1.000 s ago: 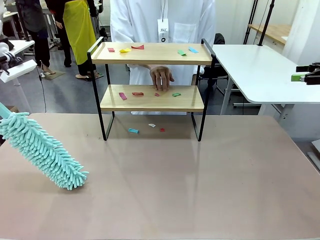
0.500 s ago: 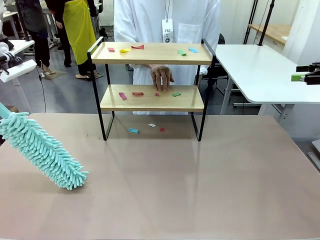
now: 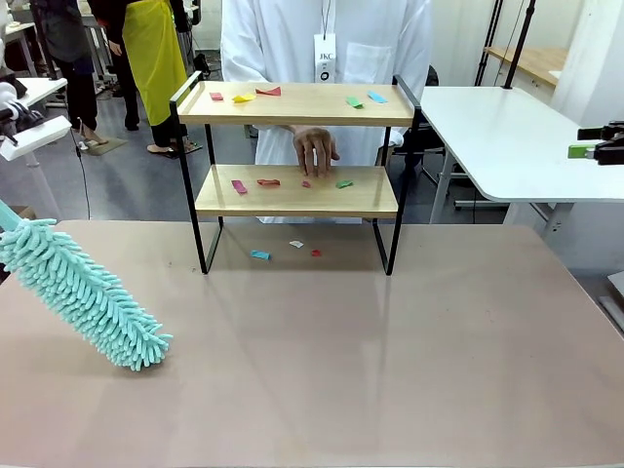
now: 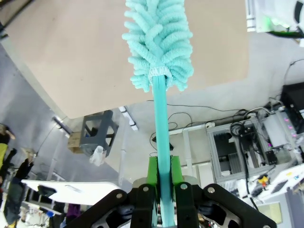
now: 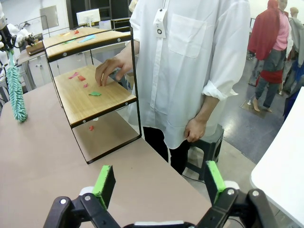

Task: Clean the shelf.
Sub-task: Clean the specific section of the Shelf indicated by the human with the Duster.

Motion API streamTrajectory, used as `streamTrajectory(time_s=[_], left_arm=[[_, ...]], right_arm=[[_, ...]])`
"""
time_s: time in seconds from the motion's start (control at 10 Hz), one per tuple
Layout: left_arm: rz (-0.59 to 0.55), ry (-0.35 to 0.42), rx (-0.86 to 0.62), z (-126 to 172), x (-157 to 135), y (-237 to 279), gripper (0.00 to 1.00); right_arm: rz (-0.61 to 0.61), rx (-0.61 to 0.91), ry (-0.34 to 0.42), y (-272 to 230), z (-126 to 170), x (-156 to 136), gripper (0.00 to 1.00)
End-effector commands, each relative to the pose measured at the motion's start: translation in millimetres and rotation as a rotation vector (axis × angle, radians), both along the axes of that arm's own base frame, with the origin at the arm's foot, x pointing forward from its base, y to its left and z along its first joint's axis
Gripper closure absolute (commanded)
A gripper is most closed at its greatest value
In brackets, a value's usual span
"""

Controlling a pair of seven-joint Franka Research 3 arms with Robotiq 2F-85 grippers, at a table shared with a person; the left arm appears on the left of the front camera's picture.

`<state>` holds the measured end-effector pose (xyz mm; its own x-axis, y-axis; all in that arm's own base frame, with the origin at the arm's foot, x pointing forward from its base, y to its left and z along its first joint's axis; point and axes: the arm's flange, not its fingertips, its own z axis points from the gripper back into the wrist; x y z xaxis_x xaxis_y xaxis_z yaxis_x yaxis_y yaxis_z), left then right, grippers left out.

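The shelf (image 3: 297, 104) stands at the table's far middle, two light wood boards in a black frame. Coloured paper scraps (image 3: 268, 182) lie on both boards and on the table beneath. A person's hand (image 3: 314, 151) rests on the lower board (image 3: 292, 200). My left gripper (image 4: 161, 164) is shut on the teal handle of a fluffy teal duster (image 4: 159, 42), whose head (image 3: 83, 292) slants down to the table at the left. My right gripper (image 5: 159, 180) stands open and empty, off the table's right side (image 3: 597, 143), facing the shelf (image 5: 95, 102) and the person.
A person in a white coat (image 3: 322, 39) stands right behind the shelf. A white side table (image 3: 507, 136) sits at the right. The tan tabletop (image 3: 370, 361) lies bare in front of the shelf. Other people stand far back left.
The person's body has shifted slightly to the right. Their hand, the duster and both grippers have stayed put.
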<state>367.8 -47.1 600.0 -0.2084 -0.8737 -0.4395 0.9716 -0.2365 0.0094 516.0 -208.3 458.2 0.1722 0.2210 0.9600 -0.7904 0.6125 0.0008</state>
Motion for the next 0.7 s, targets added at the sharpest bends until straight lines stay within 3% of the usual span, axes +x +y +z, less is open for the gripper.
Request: streamTrajectory(time_s=[0.0,0.3,0.6], left_arm=[[0.074,-0.001,-0.132,7.1,-23.8,-1.2,0.87],[0.137,0.061,-0.447,6.1,-29.4,-32.0,0.87],[0.373,-0.074,-0.632,-4.2,-39.4,-108.6,0.87]], right_arm=[[0.001,-0.002,-0.004,1.1,2.1,-0.1,0.00],[0.001,-0.002,-0.004,1.1,2.1,-0.1,0.00],[0.001,-0.002,-0.004,1.1,2.1,-0.1,0.00]])
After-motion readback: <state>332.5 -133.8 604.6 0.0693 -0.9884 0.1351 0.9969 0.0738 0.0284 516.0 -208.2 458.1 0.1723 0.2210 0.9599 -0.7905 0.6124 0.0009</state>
